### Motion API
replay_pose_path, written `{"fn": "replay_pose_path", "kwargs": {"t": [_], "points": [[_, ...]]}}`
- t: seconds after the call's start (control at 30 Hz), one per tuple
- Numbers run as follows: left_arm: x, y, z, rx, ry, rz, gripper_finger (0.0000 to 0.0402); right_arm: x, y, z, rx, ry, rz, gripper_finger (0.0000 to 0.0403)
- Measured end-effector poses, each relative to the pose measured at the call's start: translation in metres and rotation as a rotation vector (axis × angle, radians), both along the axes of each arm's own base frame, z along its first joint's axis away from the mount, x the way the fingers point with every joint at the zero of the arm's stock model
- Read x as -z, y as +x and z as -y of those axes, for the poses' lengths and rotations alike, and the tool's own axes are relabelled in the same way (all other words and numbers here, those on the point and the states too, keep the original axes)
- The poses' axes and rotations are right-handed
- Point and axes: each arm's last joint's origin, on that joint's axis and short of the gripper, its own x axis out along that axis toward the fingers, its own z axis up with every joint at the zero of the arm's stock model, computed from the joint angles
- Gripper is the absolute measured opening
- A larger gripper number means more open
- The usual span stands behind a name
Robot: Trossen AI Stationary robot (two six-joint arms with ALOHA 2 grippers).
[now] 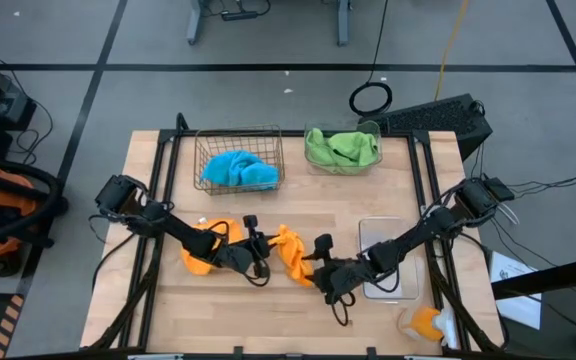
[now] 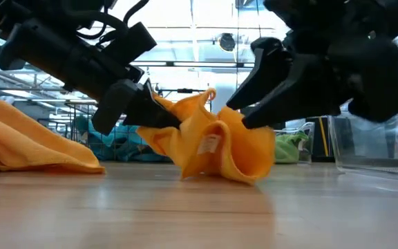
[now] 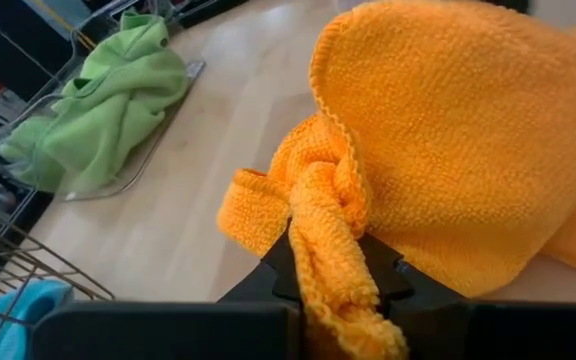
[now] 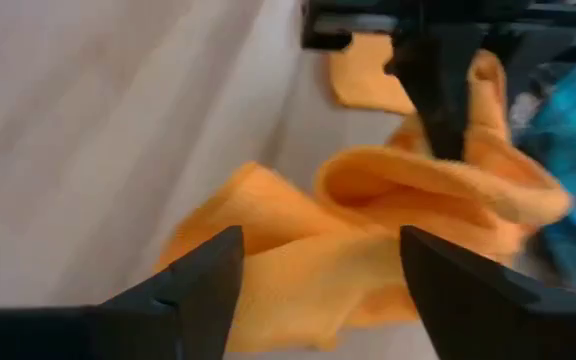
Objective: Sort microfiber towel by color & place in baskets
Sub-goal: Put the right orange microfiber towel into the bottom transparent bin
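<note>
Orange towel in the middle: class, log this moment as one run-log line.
left gripper: shut on orange towel | right gripper: open, beside it | clear bin: no towel yet

You will find no text, brand, number or sign that can be read in any of these views. The orange towel [image 2: 216, 149] carries a small white sewn-in label [image 2: 209, 144], seen from the low camera, but whatever is printed on it is too small and blurred for you to make out.
</note>
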Motion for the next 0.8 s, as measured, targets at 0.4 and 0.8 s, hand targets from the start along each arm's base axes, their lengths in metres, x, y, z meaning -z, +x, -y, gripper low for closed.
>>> {"fn": "replay_pose_path", "kwargs": {"t": [0.4,0.8], "points": [[0.005,-0.003,-0.002,0.003,0.03,-0.063,0.0035,-0.024,0.001,-0.013,-0.027,-0.404,-0.173,0.0311],[0.004,-0.002,-0.005,0.035,0.106,-0.09,0.0035,0.009,-0.007,0.002,-0.172,-0.764,-0.497,0.0311]]}}
